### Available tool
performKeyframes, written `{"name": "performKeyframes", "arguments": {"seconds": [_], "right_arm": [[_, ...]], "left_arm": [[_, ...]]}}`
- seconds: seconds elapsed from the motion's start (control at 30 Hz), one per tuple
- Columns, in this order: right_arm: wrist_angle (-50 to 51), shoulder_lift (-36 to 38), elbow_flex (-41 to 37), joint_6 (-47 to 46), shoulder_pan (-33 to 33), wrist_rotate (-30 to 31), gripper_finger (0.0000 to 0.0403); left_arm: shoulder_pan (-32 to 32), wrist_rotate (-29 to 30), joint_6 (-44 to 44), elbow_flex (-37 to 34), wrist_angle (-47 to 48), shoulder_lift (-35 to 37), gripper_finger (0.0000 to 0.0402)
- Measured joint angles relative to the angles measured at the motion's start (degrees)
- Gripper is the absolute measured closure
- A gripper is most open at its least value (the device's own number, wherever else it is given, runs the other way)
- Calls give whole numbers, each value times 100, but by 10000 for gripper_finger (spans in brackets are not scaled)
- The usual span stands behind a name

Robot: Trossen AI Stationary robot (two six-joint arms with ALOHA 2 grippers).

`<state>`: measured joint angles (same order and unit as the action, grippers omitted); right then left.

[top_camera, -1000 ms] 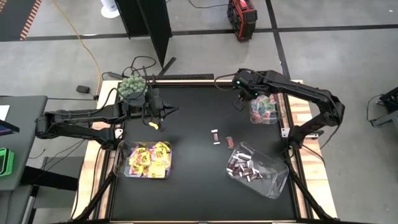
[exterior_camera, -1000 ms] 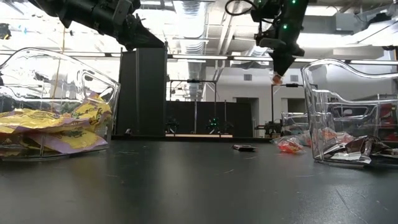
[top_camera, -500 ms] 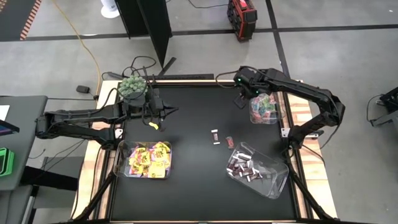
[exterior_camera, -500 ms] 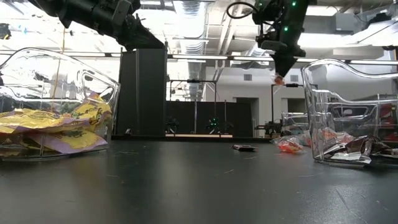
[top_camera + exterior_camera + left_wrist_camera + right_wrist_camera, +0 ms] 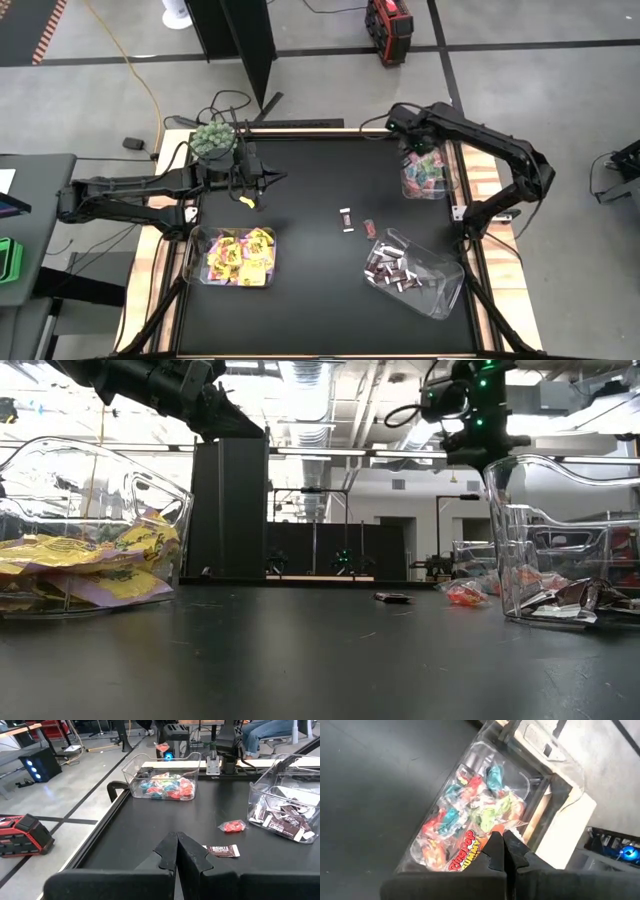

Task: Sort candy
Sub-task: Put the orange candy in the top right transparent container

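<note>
Over the far right bin of teal-and-pink sweets hangs the right gripper, fingers pinched on a red-and-yellow wrapped sweet. By my judgement such a sweet is light, crinkly and slippery, best nipped across the wrapper's middle or at a twisted end. Two strays lie on the black table between the bins: a dark mini bar and a red sweet just beside it. Yellow packets fill the near left bin, dark bars the near right. Beside the green plant, the left gripper waits, fingers closed and empty.
</note>
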<state>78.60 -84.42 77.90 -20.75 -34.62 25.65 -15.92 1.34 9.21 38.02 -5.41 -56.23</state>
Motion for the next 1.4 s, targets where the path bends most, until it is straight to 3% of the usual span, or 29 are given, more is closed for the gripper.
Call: {"name": "performKeyframes", "arguments": {"seconds": [1.03, 1.4], "right_arm": [[-56, -3, -54, 22, -453, -6, 400], [-130, -3, -54, -133, -453, 17, 309]], "left_arm": [[-2, -2, -28, 0, 42, -2, 400], [-2, -2, -25, 0, 45, 0, 400]]}}
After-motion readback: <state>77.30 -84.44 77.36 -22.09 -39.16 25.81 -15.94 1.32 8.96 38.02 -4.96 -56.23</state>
